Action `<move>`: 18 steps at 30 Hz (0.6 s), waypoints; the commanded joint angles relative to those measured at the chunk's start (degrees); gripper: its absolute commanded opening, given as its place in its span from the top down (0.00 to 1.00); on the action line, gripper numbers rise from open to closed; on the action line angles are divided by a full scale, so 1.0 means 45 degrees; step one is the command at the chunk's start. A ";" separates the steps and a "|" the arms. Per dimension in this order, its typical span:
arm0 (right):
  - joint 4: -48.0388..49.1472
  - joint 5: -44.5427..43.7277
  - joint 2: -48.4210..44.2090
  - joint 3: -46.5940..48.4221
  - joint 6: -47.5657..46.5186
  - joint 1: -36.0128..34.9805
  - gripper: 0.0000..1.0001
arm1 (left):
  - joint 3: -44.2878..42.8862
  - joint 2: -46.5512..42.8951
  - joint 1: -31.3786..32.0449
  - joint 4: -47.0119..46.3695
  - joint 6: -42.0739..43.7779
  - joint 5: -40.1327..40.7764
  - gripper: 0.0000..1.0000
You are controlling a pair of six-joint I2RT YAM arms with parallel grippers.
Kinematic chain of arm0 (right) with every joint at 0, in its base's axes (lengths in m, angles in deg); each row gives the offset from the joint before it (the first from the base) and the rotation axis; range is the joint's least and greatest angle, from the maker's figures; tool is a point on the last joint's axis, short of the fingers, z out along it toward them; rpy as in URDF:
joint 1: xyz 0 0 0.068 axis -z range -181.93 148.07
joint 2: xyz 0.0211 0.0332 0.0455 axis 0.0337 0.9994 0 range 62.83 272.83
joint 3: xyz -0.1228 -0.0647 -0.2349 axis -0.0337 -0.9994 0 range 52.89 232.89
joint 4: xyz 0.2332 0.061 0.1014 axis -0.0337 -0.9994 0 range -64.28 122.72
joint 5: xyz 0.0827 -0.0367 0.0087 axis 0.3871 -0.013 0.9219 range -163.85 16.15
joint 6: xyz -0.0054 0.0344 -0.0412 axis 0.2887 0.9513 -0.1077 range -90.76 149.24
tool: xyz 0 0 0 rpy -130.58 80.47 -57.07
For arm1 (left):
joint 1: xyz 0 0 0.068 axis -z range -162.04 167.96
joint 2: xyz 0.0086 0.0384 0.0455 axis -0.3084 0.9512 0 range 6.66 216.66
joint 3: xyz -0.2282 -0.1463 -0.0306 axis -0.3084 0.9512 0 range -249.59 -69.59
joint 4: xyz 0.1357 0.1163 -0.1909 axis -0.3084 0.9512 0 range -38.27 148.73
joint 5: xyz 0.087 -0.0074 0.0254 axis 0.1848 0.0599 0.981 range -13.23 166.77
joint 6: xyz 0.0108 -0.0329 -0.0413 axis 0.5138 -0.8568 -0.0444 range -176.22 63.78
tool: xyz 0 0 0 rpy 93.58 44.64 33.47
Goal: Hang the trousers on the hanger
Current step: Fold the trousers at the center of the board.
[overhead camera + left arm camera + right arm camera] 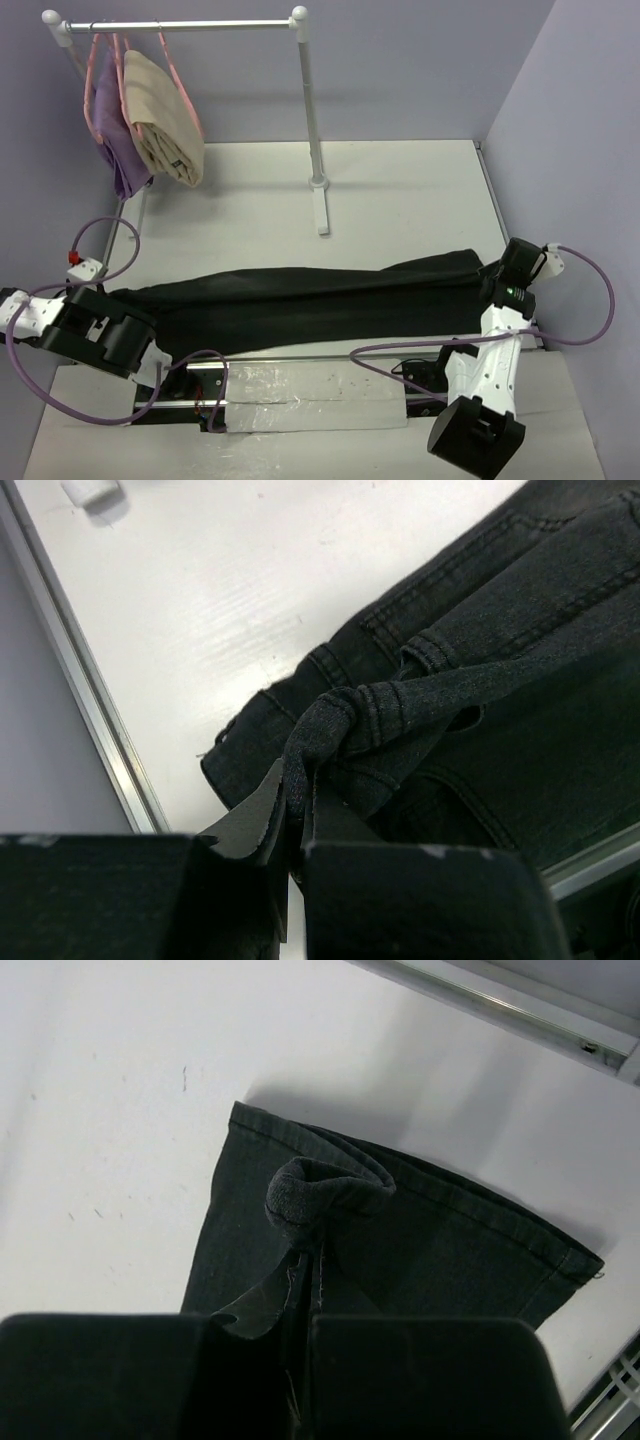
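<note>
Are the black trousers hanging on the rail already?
No, the trousers lie stretched across the table; on the rail hang a beige garment and a purple garment.

I see the trousers (pixel 300 300) — black denim, stretched out lengthwise, waistband and hem each bunched — lying just before the rack (pixel 310 120), whose rail carries the pink hangers (pixel 176 72).

Plain black trousers (pixel 310 300), with tonal black stitching, lie along the near edge of the white bench (pixel 400 190). At the far-left corner, pink hangers (pixel 90 85) carry 1 beige garment (pixel 165 130) and 1 purple garment (pixel 125 165); the cables (pixel 110 220) are purple too.
</note>
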 commanded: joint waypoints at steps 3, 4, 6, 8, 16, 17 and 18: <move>-0.0224 -0.1621 -0.1197 -0.0085 0.1183 0.0659 0.97 | -0.0361 0.0203 -0.0774 0.0655 0.2527 0.0368 1.00; -0.0244 -0.1662 -0.1663 -0.0144 0.1282 0.0758 0.97 | -0.0421 0.0475 -0.0968 0.0970 0.2823 0.0427 1.00; -0.0361 -0.1739 -0.2115 -0.0203 0.1555 0.1012 0.95 | -0.0461 0.0575 -0.1028 0.1090 0.3039 0.0467 1.00; -0.0537 -0.1876 -0.2662 -0.0184 0.1615 0.1091 0.93 | -0.0267 0.0517 -0.1087 0.1090 0.3449 0.0952 0.99; -0.1980 -0.4042 -0.3754 0.0226 0.2785 0.1091 0.11 | 0.0379 0.0322 -0.1438 0.1090 0.4700 0.1541 0.55; -0.2099 -0.4451 -0.3893 0.0265 0.2922 0.1091 0.10 | 0.0360 0.0302 -0.1554 0.1110 0.4720 0.1502 0.50; -0.2158 -0.4532 -0.4029 0.0324 0.3039 0.1091 0.09 | 0.0282 0.0321 -0.1614 0.1090 0.4759 0.1521 0.48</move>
